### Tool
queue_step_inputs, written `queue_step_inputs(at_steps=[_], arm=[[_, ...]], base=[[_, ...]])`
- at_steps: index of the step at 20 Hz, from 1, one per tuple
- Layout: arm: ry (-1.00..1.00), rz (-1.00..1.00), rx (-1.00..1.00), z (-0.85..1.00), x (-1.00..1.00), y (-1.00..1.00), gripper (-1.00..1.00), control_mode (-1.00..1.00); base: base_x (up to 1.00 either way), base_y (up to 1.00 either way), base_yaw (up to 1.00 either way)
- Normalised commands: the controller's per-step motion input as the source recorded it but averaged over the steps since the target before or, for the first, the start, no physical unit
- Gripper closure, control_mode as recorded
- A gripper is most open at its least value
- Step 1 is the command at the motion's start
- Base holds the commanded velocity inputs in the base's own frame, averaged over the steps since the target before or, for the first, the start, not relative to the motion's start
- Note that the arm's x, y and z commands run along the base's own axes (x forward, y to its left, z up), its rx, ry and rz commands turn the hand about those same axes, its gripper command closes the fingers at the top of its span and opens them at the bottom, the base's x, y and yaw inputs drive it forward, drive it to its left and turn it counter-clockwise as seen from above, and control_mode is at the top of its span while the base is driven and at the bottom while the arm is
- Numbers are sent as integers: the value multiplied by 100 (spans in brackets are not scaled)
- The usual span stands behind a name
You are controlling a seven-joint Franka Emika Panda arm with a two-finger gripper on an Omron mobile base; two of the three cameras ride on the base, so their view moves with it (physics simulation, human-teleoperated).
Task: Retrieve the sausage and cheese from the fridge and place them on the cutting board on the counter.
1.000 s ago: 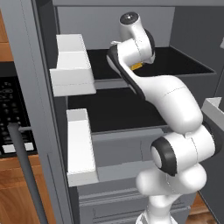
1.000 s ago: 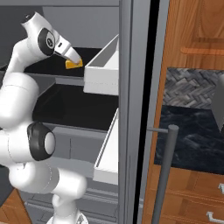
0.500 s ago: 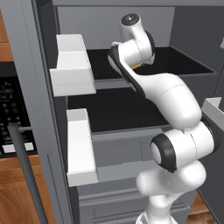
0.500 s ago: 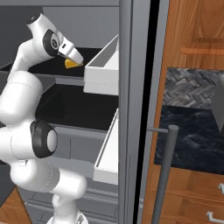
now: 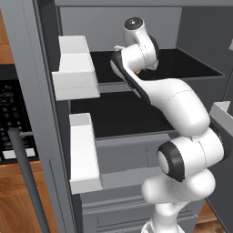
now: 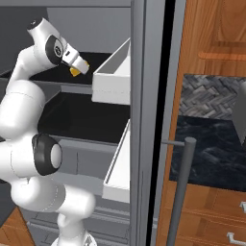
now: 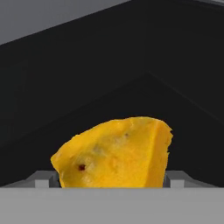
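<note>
Gripper at the cheese inside the fridge

The gripper (image 7: 113, 181) straddles the yellow cheese wedge (image 7: 114, 154) on the fridge's (image 5: 41, 68) upper black shelf (image 5: 191, 68); jaws wide either side, grip uncertain.

1. The cheese (image 7: 116, 153) has a matt, slightly pitted yellow-orange surface with rough, uneven edges and a small dark speck at 8 o'clock.
2. The fridge (image 5: 36, 91) looks like brushed grey steel, smooth with a dull sheen.
3. Its shelves (image 5: 113, 116) are flat matt black.
4. The door bins (image 5: 75, 68) look like smooth white plastic.
5. The counter (image 6: 211, 149) is dark, marbled stone with faint pale veins, lightly glossy.
6. The cabinets (image 6: 211, 211) at 5 o'clock in the right base view show warm wood grain.
</note>
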Motion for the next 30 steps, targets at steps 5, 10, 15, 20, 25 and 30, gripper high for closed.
queue_step_inputs(at_steps=[5,10,15,20,25,30], arm=[[-1,0,0,-8,0,-11,100,-100],[-7,1,0,0,-5,-17,100,-100],[-11,4,1,0,-75,-1,100,-100],[-10,10,1,0,-100,-4,100,-100],[-4,20,3,4,-100,-37,100,-100],[0,31,0,0,-100,-5,100,-100]], base=[[0,0,0],[0,0,0],[0,0,0],[0,0,0],[0,0,0],[0,0,0]])
